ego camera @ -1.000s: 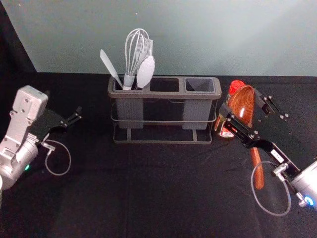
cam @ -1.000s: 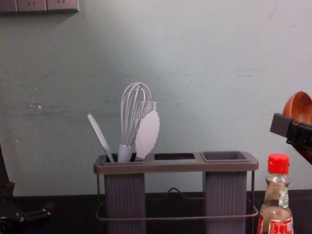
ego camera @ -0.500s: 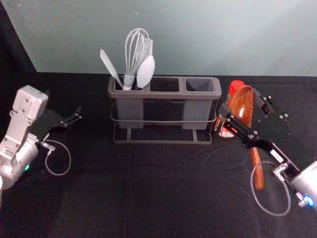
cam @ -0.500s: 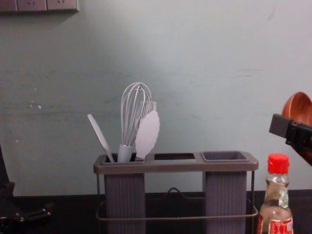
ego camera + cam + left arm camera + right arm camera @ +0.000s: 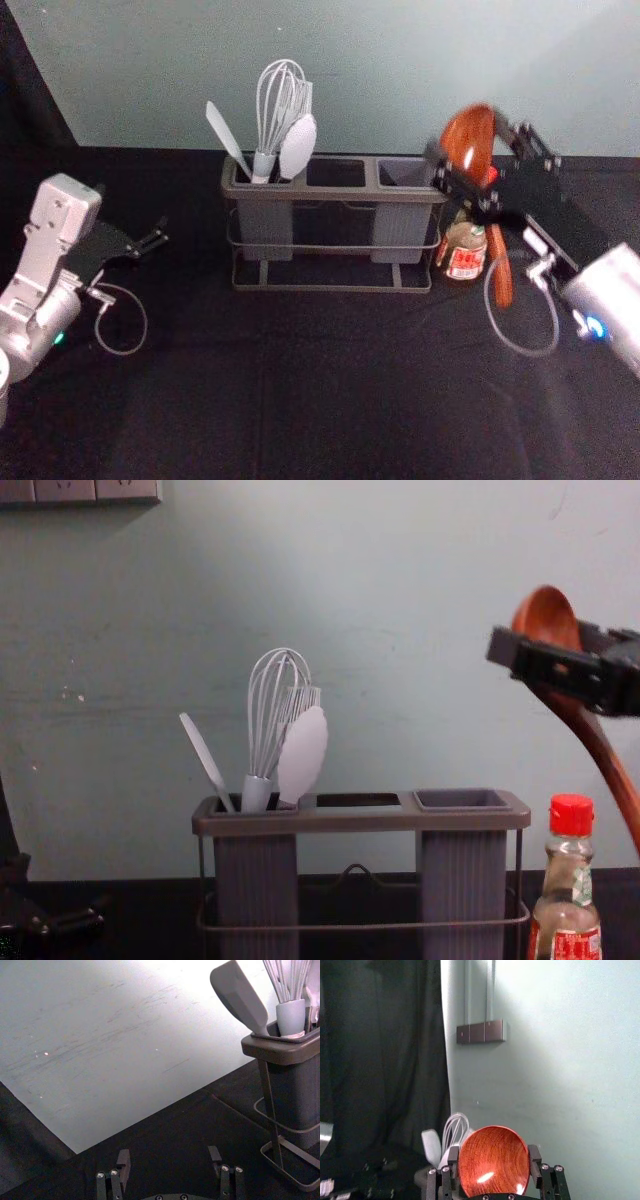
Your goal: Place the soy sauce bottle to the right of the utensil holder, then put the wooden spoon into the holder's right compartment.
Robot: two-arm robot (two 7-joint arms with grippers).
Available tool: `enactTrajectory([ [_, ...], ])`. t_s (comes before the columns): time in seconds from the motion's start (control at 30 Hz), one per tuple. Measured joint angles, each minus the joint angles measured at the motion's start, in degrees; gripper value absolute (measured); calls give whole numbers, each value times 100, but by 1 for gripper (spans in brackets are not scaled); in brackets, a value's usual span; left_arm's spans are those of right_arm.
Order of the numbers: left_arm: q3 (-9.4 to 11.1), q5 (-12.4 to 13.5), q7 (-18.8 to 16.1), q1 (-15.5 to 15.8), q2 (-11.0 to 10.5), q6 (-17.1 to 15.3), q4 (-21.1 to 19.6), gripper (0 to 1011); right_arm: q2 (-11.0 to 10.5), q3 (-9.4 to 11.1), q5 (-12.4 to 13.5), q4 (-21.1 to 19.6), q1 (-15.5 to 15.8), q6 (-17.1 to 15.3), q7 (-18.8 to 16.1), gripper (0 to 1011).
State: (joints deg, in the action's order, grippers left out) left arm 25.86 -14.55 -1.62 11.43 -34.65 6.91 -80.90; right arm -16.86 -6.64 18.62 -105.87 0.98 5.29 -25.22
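Observation:
My right gripper is shut on the wooden spoon, above the soy sauce bottle. In the right wrist view, the spoon's bowl sits between the fingers of my right gripper. The chest view has the spoon tilted, its handle slanting down to the right. The soy sauce bottle stands upright just right of the utensil holder. The holder's right compartment has nothing in it. My left gripper is parked at the left; its fingers are apart in the left wrist view.
A whisk, a white spatula and other white utensils stand in the holder's left compartment. Behind the black-covered table rises a pale wall. A dark curtain hangs at one side.
My right gripper has risen and moved left with the spoon, which now hangs higher and nearer the holder. The bottle, the holder and my left arm are where they were.

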Motion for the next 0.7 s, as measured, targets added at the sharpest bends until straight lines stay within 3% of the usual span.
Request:
enactTrajectory([
  [0.03, 0, 0, 0, 0, 0, 0, 0, 1011, 0, 0, 0, 0, 0, 0, 0, 838],
  [0.17, 0, 0, 0, 0, 0, 0, 0, 1011, 136, -165, 171, 458, -579, 174, -65, 838],
  [0.43, 0, 0, 0, 0, 0, 0, 0, 1011, 279, -419, 296, 985, -1274, 449, -177, 838],
  [0.7, 0, 0, 0, 0, 0, 0, 0, 1011, 386, -617, 397, 1472, -1817, 653, -236, 838],
])
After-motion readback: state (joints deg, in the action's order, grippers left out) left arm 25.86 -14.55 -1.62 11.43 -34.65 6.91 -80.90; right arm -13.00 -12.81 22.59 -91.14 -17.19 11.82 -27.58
